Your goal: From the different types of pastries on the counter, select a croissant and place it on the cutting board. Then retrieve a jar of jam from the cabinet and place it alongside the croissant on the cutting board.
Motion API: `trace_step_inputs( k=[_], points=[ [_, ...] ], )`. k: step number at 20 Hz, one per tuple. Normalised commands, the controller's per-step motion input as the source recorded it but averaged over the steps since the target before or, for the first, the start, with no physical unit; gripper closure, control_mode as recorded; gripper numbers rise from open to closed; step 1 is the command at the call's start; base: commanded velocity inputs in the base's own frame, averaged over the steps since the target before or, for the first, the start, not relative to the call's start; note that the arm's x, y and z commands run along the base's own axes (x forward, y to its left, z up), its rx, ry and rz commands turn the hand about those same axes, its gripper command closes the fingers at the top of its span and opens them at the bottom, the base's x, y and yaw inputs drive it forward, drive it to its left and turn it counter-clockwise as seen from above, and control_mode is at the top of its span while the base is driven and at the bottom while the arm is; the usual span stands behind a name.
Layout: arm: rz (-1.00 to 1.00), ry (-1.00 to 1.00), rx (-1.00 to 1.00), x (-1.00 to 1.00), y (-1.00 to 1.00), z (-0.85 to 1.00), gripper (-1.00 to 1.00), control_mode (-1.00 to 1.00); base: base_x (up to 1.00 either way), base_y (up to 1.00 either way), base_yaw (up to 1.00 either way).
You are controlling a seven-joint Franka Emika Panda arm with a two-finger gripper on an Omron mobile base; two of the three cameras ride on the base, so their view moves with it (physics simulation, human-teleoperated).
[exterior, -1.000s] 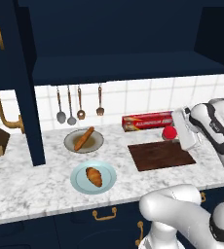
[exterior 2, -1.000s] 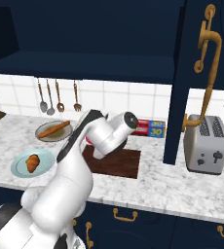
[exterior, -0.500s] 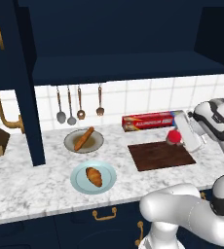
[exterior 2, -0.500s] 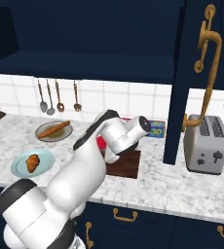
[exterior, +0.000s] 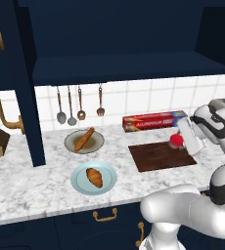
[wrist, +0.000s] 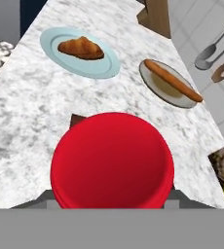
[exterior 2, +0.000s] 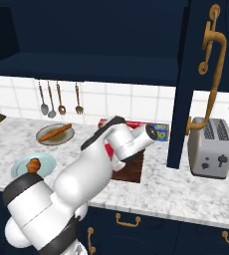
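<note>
My jaws are clamped on the jam jar (wrist: 112, 160), held over the cutting board (exterior: 161, 155) for set-down, though the croissant (exterior: 94, 177) sits on its blue plate (exterior: 80, 183).

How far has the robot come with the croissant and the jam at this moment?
Nothing is finished yet. The small golden-brown croissant lies on the round light blue plate, not on the dark reddish-brown wooden cutting board. In hand: the gripper is shut on the red-lidded jar of jam, just above the board. Left: set the jar down, then move the croissant beside it.
</note>
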Motion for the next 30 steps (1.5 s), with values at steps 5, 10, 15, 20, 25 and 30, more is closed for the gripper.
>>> trace_step_inputs(
  k=[5,10,15,20,25,30],
  points=[
    [-0.07,0.02,0.0,0.23,-0.23,-0.18,1.0,-1.0,0.0,0.0,0.0],
    [-0.06,0.08,0.0,0.09,-0.4,-0.18,1.0,-1.0,0.0,0.0,0.0],
    [0.0,0.07,0.02,0.12,-0.15,-0.33,1.0,-1.0,0.0,0.0,0.0],
    [-0.03,0.05,0.02,0.12,-0.16,-0.31,1.0,-1.0,0.0,0.0,0.0],
    [-0.04,0.04,0.02,0.17,-0.15,-0.34,1.0,-1.0,0.0,0.0,0.0],
    [-0.04,0.04,0.02,0.25,-0.15,-0.35,1.0,-1.0,0.0,0.0,0.0]
  ],
)
